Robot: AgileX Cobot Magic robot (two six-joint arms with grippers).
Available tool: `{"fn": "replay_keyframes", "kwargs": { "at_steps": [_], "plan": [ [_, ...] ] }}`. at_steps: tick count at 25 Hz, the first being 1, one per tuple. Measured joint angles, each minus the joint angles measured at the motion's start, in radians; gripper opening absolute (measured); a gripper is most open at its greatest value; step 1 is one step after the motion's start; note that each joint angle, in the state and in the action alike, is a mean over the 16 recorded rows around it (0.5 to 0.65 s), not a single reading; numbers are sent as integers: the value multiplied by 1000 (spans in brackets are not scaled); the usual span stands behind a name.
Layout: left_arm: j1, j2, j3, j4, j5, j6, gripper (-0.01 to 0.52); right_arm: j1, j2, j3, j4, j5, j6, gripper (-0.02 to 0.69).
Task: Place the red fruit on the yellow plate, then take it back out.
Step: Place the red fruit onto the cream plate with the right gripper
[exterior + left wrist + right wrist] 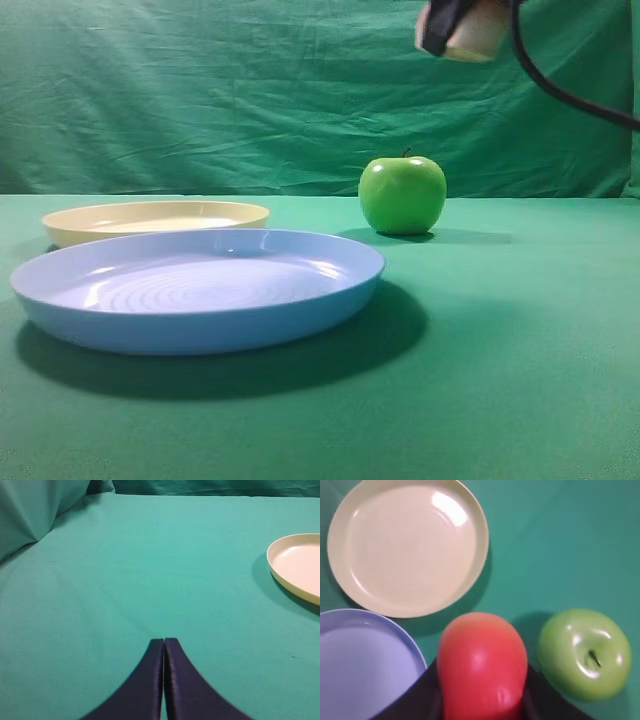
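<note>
At left, the left gripper [164, 641] rests with fingers closed, empty. Right of it, the yellow plate [407, 545] lies ahead-left of the right gripper [482, 700], whose fingers clamp the red fruit [482, 665] aloft.

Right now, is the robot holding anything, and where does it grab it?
Yes. The right gripper holds the red fruit by its sides, above the table. The left gripper is shut on nothing.
</note>
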Motion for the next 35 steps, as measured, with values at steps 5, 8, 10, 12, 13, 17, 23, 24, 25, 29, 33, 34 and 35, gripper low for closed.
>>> {"fn": "replay_keyframes", "kwargs": {
  "at_steps": [5, 8, 10, 12, 13, 17, 23, 24, 25, 29, 33, 34, 35],
  "plan": [
    [0, 0, 0, 0, 0, 0, 0, 74, 140, -135, 62, -16, -69, 207],
    [0, 0, 0, 0, 0, 0, 0, 102, 221, -195, 105, -45, -119, 206],
    [0, 0, 0, 0, 0, 0, 0, 114, 269, -224, 134, -72, -153, 206],
    [0, 0, 0, 0, 0, 0, 0, 121, 312, -245, 159, -102, -186, 206],
    [0, 0, 0, 0, 0, 0, 0, 123, 332, -253, 171, -117, -202, 210],
    [0, 0, 0, 0, 0, 0, 0, 127, 395, -271, 210, -175, -256, 255],
    [0, 0, 0, 0, 0, 0, 0, 127, 444, -275, 236, -235, -300, 411],
    [0, 0, 0, 0, 0, 0, 0, 127, 447, -275, 238, -239, -302, 439],
    [0, 0, 0, 0, 0, 0, 0, 127, 449, -275, 239, -241, -301, 469],
    [0, 0, 0, 0, 0, 0, 0, 121, 441, -275, 240, -227, -290, 582],
    [0, 0, 0, 0, 0, 0, 0, 105, 408, -275, 238, -169, -267, 615],
    [0, 0, 0, 0, 0, 0, 0, 98, 396, -275, 237, -147, -258, 602],
    [0, 0, 0, 0, 0, 0, 0, 91, 383, -275, 236, -123, -248, 579]
  ]
}}
